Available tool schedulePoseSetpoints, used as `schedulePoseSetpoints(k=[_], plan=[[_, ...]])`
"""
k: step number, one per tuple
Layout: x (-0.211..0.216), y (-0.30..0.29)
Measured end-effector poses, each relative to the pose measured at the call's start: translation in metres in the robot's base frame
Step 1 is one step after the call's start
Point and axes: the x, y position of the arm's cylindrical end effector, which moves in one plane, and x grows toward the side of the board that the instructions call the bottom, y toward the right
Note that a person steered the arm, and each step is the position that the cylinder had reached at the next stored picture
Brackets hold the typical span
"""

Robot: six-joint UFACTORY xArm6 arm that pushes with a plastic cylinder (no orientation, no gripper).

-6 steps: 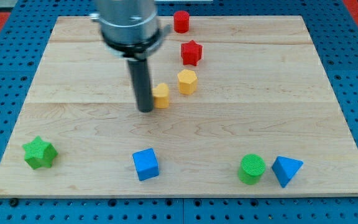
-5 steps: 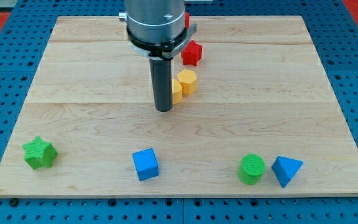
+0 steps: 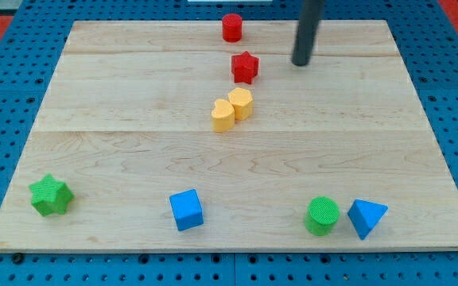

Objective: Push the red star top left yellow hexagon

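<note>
The red star [image 3: 245, 67] lies on the wooden board, upper middle. The yellow hexagon [image 3: 241, 103] lies just below it, with a small gap between them. A second yellow block [image 3: 223, 116] touches the hexagon's lower left side. My tip [image 3: 301, 63] is to the right of the red star, about a block's width away from it, and touches no block.
A red cylinder [image 3: 231, 28] stands near the board's top edge, above the star. Along the bottom lie a green star [image 3: 51, 195], a blue cube [image 3: 187, 210], a green cylinder [image 3: 323, 216] and a blue triangle [image 3: 366, 218].
My tip has moved from beside the yellow blocks up and to the right, to the star's right side. The second yellow block now lies against the hexagon's lower left.
</note>
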Motion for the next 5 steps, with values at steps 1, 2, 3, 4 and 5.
schedulePoseSetpoints(k=[1, 2, 3, 4, 5], plan=[[0.013, -0.07], [0.037, -0.087], [0.042, -0.087], [0.042, -0.087], [0.042, -0.087]])
